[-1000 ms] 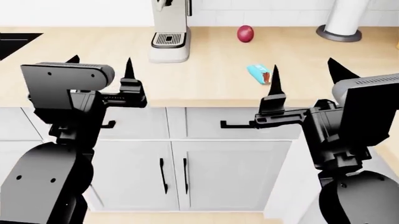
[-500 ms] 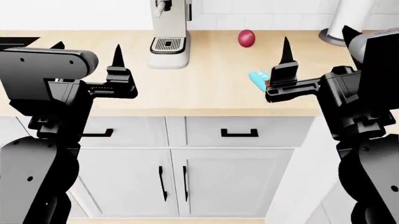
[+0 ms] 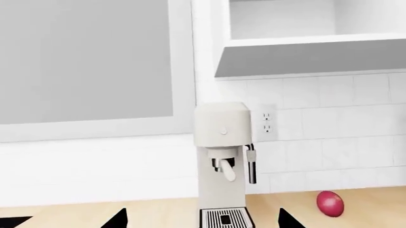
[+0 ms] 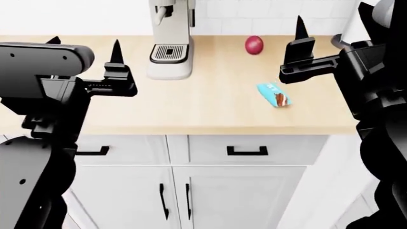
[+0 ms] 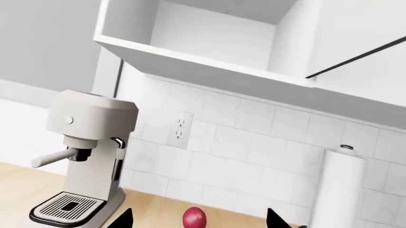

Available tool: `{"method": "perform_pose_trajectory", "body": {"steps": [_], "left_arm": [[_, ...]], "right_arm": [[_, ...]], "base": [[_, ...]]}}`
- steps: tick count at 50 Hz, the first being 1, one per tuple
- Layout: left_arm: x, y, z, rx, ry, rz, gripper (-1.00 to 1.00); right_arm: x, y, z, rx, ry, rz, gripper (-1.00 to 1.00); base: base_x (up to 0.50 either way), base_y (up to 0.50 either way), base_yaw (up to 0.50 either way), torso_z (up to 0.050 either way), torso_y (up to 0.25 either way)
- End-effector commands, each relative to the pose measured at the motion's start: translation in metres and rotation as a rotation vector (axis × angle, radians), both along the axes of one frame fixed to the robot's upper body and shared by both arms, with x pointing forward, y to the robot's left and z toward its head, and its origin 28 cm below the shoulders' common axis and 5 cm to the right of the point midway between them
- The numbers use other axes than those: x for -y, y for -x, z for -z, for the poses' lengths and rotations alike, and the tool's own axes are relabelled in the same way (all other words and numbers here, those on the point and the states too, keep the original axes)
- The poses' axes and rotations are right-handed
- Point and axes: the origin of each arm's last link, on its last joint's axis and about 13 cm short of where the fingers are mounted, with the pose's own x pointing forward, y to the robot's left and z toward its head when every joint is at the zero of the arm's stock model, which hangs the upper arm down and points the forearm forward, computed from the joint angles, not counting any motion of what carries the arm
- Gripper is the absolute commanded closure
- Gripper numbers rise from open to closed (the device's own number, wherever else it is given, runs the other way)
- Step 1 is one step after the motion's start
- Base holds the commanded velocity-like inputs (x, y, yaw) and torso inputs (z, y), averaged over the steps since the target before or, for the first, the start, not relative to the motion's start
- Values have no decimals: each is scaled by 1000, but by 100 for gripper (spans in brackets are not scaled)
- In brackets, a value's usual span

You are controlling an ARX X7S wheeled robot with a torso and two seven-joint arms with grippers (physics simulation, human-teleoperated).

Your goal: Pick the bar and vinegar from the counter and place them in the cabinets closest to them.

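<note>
The bar [image 4: 274, 94] lies flat on the counter [image 4: 210, 105], below and slightly inboard of the right gripper [image 4: 324, 36], which hangs well above it with its jaws spread wide and nothing between them. The left gripper [image 4: 86, 50] is likewise wide and empty, far off to the other side, with the coffee machine [image 4: 169, 40] just ahead of it and to its inner side. The vinegar does not show in any view, so its place cannot be told. Judging by its look, the bar is light and thin, in a smooth wrapper that will likely crinkle and slide under the pads; it should give a little rather than break. It lies at a slant, reddish end nearer the counter's front edge, so the better hold is probably across its short width near the middle, jaws turned to match the slant and brought right down to the counter, since there is little height to catch. A hard squeeze seems needless. The red fruit [image 4: 254, 45] sits beyond the bar, well apart from it, and should not get in the way. The right wrist view shows an open upper cabinet [image 5: 209, 35] above.
</note>
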Motion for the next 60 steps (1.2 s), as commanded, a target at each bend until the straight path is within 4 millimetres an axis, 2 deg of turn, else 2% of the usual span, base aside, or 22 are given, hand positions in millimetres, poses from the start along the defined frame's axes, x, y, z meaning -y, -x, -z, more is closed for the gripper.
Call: {"method": "perform_pose_trajectory", "body": {"steps": [1, 8, 18, 29, 60], "left_arm": [[-2, 2, 2, 7, 9, -6, -100], [-7, 5, -3, 15, 8, -22, -100], [-42, 24, -21, 41, -6, -159, -100], [-58, 34, -28, 61, 1, -230, -100], [-56, 33, -20, 54, 0, -229, -100]], "right_arm": [[-1, 0, 0, 9, -6, -10, -100], [-2, 5, -2, 22, 0, -5, -100], [4, 9, 2, 26, -10, 18, -100], [7, 15, -1, 35, -7, 38, -100], [9, 20, -9, 44, 5, 54, -100]], "base": [[258, 0, 0, 50, 0], [260, 0, 0, 50, 0], [259, 0, 0, 50, 0], [261, 0, 0, 50, 0], [260, 0, 0, 50, 0]]}}
